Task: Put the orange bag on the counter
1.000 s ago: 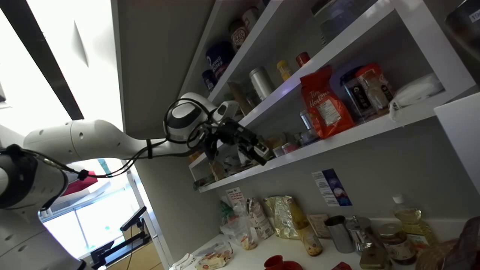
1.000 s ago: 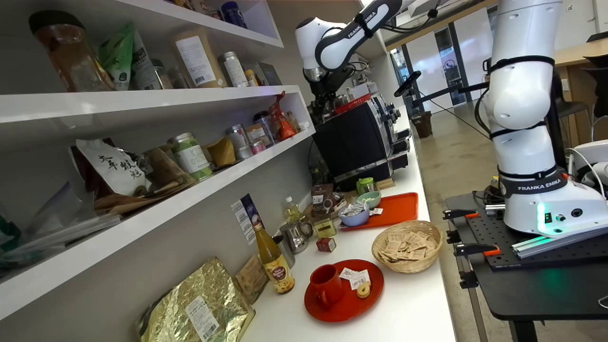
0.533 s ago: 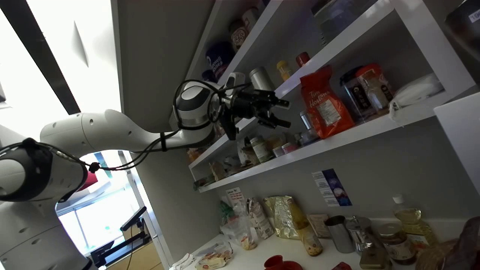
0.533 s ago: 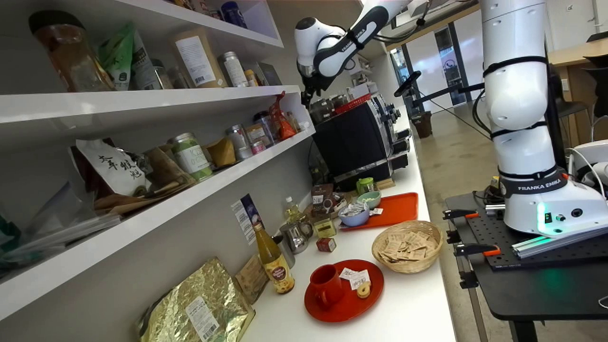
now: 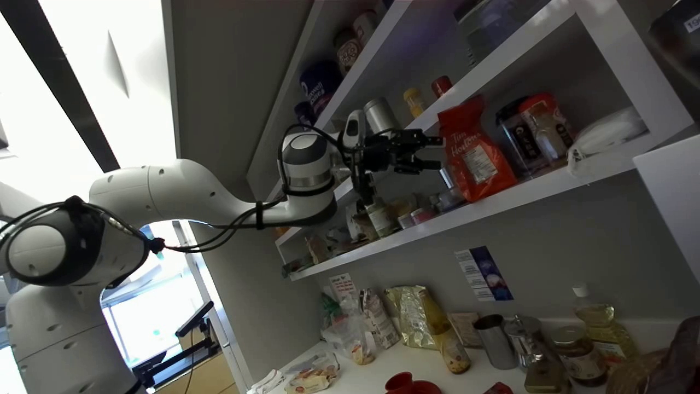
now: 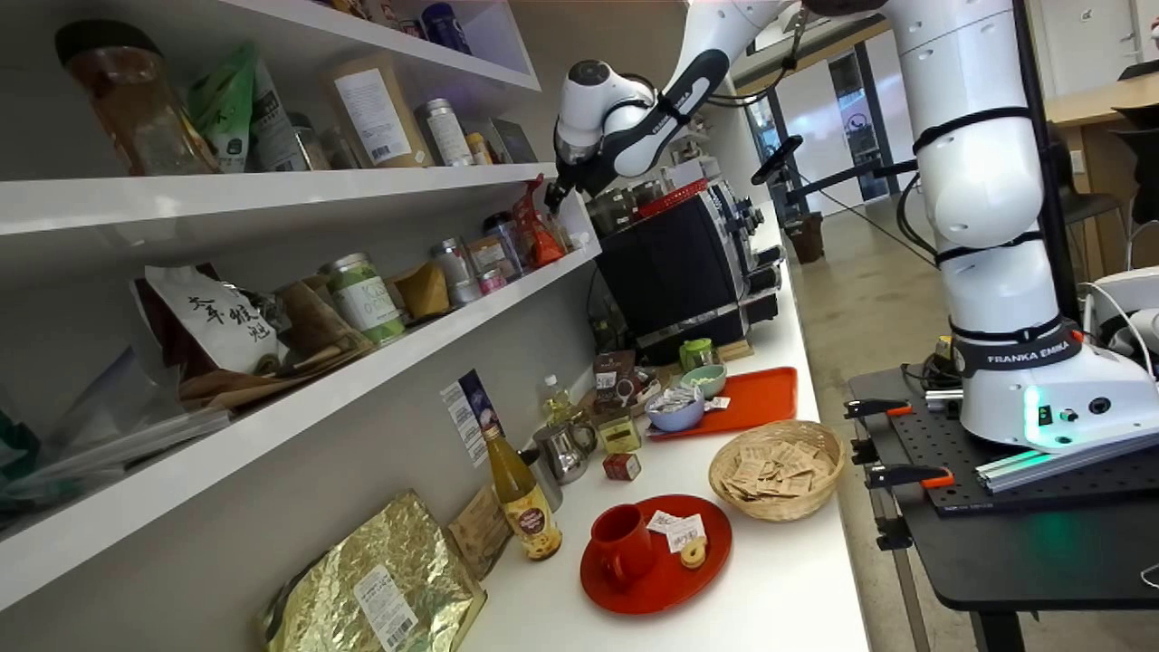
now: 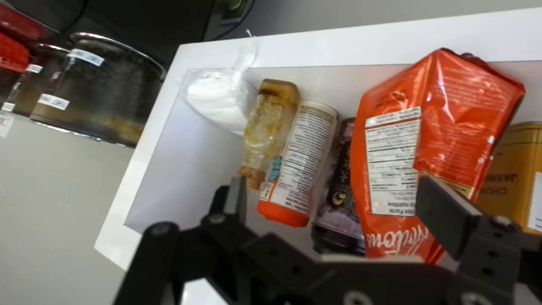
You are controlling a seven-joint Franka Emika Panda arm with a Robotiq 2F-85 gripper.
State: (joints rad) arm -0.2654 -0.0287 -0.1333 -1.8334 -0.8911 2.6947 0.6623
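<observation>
Bag (image 5: 473, 156): above the rear edge of the worktop (image 6: 779, 589).
Pincer (image 5: 439, 153): gaping wide, nothing held; apparently the reaching step.
Shelf (image 5: 547, 189): holds the bag; straddling it likely comes next.

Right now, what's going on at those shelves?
A Panda arm has its gripper up by the orange bag, which sits on a white wall shelf. The jaws are open and the bag isn't gripped yet; whether they touch it can't be told from these views. The job is to put the bag on the counter below, so closing on it is probably next.
</observation>
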